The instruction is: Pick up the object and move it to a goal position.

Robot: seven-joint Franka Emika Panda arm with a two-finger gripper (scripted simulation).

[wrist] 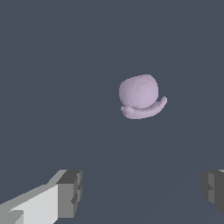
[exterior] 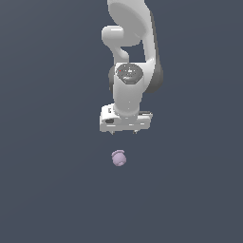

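Object (exterior: pixel 118 158) alone on bare dark floor (exterior: pixel 52 190), just below frame centre in exterior view, apart from everything; rim turned to one side. Gripper (exterior: pixel 124 132) raised but set back on the robot's side, spread wide, pinching nothing; fingers (wrist: pixel 70 192) well clear of lump in wrist view; evidently staged for a move forward, then descent and grasp.

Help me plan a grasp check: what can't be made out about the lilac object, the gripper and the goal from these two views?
- Goal position: no marker shows in either view.
- Gripper: in the exterior view the hand body hides most of both fingers; in the wrist view the picture edges cut them off.
- Object: its underside is hidden in the wrist view.
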